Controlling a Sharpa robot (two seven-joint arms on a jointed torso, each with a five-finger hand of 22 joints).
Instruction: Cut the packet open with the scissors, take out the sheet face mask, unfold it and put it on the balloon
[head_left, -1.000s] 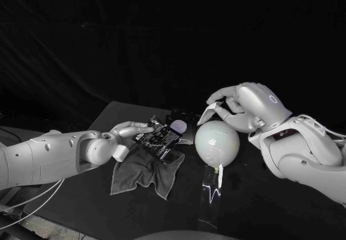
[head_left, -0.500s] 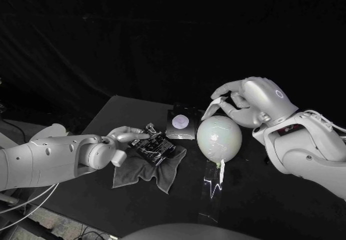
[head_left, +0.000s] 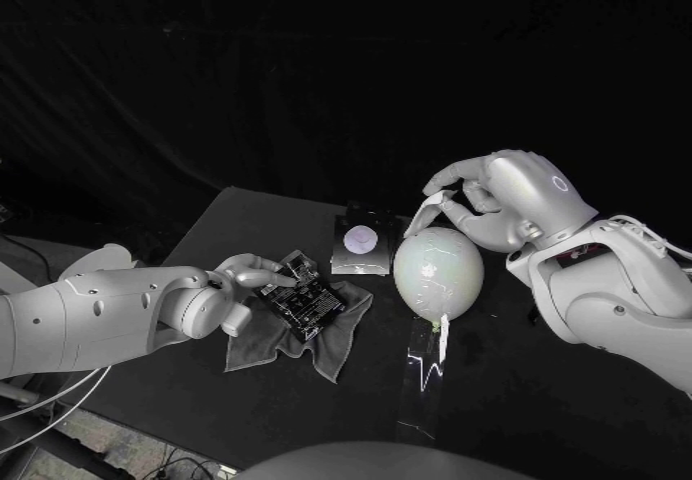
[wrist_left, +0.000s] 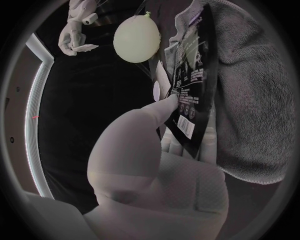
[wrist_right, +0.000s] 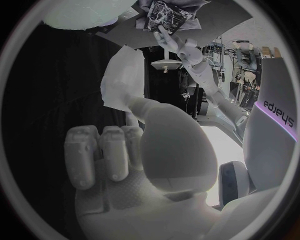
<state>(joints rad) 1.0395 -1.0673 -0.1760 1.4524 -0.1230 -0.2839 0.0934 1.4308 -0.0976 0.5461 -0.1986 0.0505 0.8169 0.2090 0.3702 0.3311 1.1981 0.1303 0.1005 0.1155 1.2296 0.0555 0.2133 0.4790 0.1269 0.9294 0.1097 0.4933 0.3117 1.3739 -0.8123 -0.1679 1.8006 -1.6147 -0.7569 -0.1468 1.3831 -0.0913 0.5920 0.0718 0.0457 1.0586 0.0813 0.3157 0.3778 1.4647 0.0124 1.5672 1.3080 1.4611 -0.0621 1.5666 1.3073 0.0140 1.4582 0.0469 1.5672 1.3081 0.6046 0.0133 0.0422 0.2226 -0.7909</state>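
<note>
Your left hand (head_left: 238, 292) grips the black packet (head_left: 300, 297), its white print and barcode too small to read, with the grey cloth (head_left: 296, 342) just beneath, while your right hand (head_left: 512, 200) pinches the white sheet mask (head_left: 423, 218), the balloon (head_left: 437, 275) just below it.

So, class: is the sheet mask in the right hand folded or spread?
Folded: the right hand pinches the mask as a small compact piece near the balloon.

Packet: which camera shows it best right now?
Left wrist view: the packet is close up, print and barcode visible, held by the left hand. The head view shows it small, above the grey cloth; the right wrist view shows it tiny, far off.
</note>
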